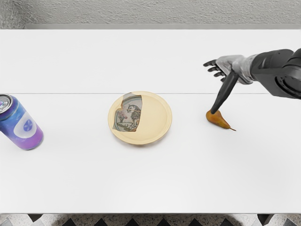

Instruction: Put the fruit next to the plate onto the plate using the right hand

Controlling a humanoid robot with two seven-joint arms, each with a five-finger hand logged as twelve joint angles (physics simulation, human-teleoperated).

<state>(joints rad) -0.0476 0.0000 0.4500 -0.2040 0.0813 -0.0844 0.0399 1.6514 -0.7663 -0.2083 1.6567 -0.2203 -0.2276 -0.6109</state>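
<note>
An orange-brown pear (pixel 217 119) lies on its side on the white table, to the right of a cream plate (pixel 157 117) with a lion picture on its left part. My right hand (pixel 220 75) reaches in from the right edge and hovers just above and behind the pear. Its fingers are spread, and one long dark finger (pixel 223 95) points down to the pear's fat end. Nothing is held. The left arm does not show.
A blue and purple can (pixel 18 123) stands tilted at the table's left edge. The table's front edge (pixel 150 213) runs along the bottom of the view, with a checkered floor below it.
</note>
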